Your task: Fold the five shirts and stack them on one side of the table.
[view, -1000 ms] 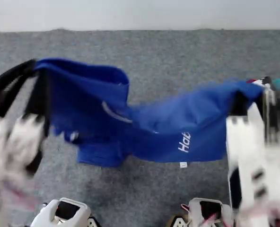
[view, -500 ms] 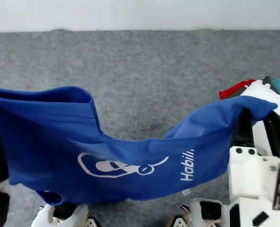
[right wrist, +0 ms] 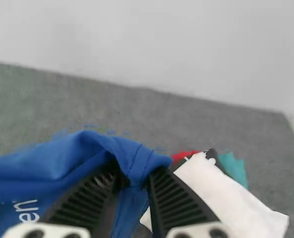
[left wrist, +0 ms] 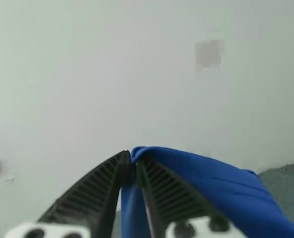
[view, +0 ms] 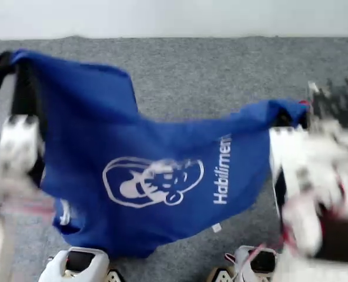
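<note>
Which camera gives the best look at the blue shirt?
The high view: the blue shirt hangs spread between both arms, print visible. The wrist views show edges pinched in the left pincer and the right pincer.

The left gripper (left wrist: 132, 159) has its two black ribbed fingers (left wrist: 100, 186) pressed together on a fold of the blue shirt (left wrist: 211, 178). The fabric passes between the fingers and drapes away beside the gripper. Beyond the gripper stands a pale wall (left wrist: 87, 74) bearing one small grey patch (left wrist: 209, 52). A strip of grey table surface (left wrist: 291, 173) lies beyond the shirt.
</note>
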Robot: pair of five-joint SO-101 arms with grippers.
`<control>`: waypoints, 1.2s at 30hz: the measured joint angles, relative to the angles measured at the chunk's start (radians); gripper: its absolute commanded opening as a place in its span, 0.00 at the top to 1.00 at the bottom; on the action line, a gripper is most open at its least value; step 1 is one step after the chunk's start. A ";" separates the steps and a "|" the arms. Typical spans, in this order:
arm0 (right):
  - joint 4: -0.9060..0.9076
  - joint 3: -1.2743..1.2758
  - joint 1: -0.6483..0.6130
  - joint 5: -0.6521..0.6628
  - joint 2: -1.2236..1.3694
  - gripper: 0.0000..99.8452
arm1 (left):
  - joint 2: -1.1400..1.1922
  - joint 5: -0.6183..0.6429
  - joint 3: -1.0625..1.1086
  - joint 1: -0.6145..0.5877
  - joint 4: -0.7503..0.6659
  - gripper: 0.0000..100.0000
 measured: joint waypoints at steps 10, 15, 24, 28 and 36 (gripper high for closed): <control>-0.522 0.196 -0.068 0.000 0.310 0.99 | 0.322 -0.011 0.098 -0.107 -0.226 0.99; -0.609 0.028 -0.069 0.000 0.603 0.99 | 0.502 -0.020 0.072 -0.110 -0.281 0.99; -0.470 -0.606 -0.072 0.000 1.200 0.99 | 0.870 -0.021 -0.252 -0.135 -0.233 0.99; -0.308 -0.844 -0.072 0.000 1.433 0.99 | 1.028 -0.021 -0.399 -0.153 -0.143 0.99; 0.221 -1.263 -0.072 0.000 1.613 0.99 | 1.135 -0.020 -0.598 -0.163 0.184 0.99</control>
